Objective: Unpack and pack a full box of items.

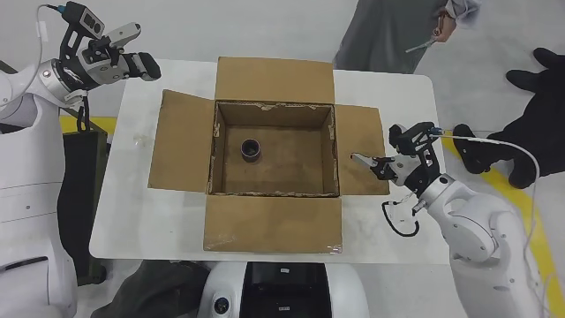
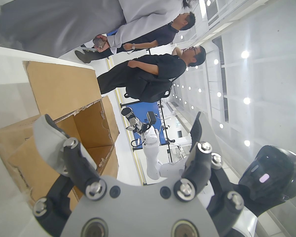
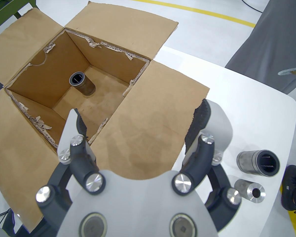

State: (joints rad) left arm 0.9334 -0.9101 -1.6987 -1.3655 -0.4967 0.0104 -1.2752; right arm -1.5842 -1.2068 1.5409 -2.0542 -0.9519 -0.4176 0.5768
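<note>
An open cardboard box (image 1: 184, 152) with all four flaps folded out sits mid-table. Inside, one metal cylinder (image 1: 252, 149) stands on end near the far left of the box floor (image 3: 81, 83). Two more metal cylinders, a larger one (image 3: 259, 162) and a smaller one (image 3: 250, 189), stand on the white table beside the box's right flap. My right gripper (image 1: 366, 164) hangs open over that right flap (image 3: 140, 108), nothing between its fingers. My left gripper (image 1: 141, 64) is held open and empty above the table's far left corner, its fingers (image 2: 49, 134) pointing across the box (image 2: 64, 94).
The white table (image 1: 397, 97) has bare strips on both sides of the box. A person stands at the far right edge of the table (image 1: 397, 18). A green frame (image 1: 84, 155) stands off the table's left side.
</note>
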